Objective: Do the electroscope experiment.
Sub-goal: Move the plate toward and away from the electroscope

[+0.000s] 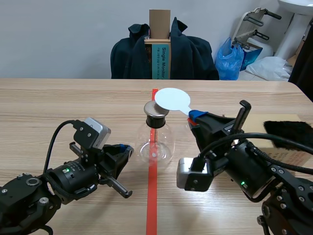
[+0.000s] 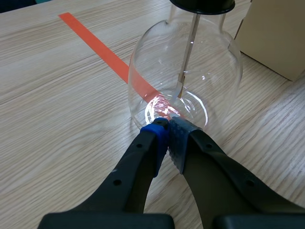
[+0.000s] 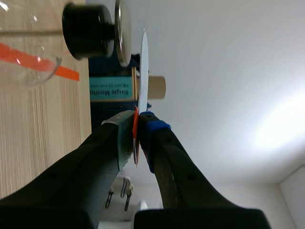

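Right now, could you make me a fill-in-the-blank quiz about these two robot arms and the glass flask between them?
1. The gripper pinching the thin white round paddle belongs to the ____ arm.
2. The clear round glass flask stands on a tape line coloured ____.
3. The left gripper sits at the flask's base with its fingers ____.
Missing words: right; orange-red; shut.

A pale wood-grain table point(image 1: 73, 98) carries a round glass electroscope flask point(image 1: 155, 142), standing upright on the orange-red tape line point(image 1: 152, 196) at its middle. A tan cardboard box point(image 1: 288, 152) lies near its right edge.
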You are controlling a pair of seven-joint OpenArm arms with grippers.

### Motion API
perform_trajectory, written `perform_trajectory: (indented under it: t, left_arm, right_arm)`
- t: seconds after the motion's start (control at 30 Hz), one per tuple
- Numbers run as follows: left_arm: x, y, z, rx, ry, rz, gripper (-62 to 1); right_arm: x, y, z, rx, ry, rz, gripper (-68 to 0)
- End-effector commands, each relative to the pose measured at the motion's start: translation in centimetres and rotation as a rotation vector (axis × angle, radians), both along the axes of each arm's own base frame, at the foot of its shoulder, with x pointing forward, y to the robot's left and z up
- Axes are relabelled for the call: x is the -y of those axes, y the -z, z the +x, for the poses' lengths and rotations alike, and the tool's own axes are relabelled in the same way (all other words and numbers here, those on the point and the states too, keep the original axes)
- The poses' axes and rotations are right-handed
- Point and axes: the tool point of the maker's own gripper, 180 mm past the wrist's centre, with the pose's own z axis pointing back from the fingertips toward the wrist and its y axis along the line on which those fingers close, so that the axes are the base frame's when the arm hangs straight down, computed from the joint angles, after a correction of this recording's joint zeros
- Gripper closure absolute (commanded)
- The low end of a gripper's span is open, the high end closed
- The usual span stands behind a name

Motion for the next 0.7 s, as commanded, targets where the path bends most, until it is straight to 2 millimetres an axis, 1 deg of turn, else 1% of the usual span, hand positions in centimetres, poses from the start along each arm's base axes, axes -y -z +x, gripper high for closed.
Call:
perform_trajectory:
  t: [0.0, 0.2, 0.33, 0.43, 0.53, 0.67]
  left_arm:
    - [0.3, -1.3, 0.5, 0.036, -0.003, -0.031, -1.6]
    - [0.3, -1.3, 0.5, 0.036, -0.003, -0.031, -1.7]
    - [0.3, -1.3, 0.5, 0.036, -0.004, -0.031, -1.6]
    - [0.1, -1.2, 0.5, 0.033, -0.003, -0.025, -1.6]
    - [-0.4, -1.3, 0.4, 0.037, 0.001, -0.009, -1.7]
    - [-1.7, -2.5, 0.1, 0.07, -0.003, 0.005, -1.7]
  right_arm:
    - [0.8, -1.2, 1.0, 0.041, 0.036, 0.003, -0.8]
    - [3.5, -1.4, 2.4, 0.047, 0.204, 0.011, -0.8]
    - [4.8, -1.7, 2.4, 0.054, 0.289, 0.018, -0.8]
    - [5.4, -2.0, 1.6, 0.052, 0.334, 0.026, -0.8]
    - [5.6, -2.5, 0.4, 0.051, 0.349, 0.028, -0.8]
    - [5.9, -2.6, -1.3, 0.032, 0.363, 0.023, -0.8]
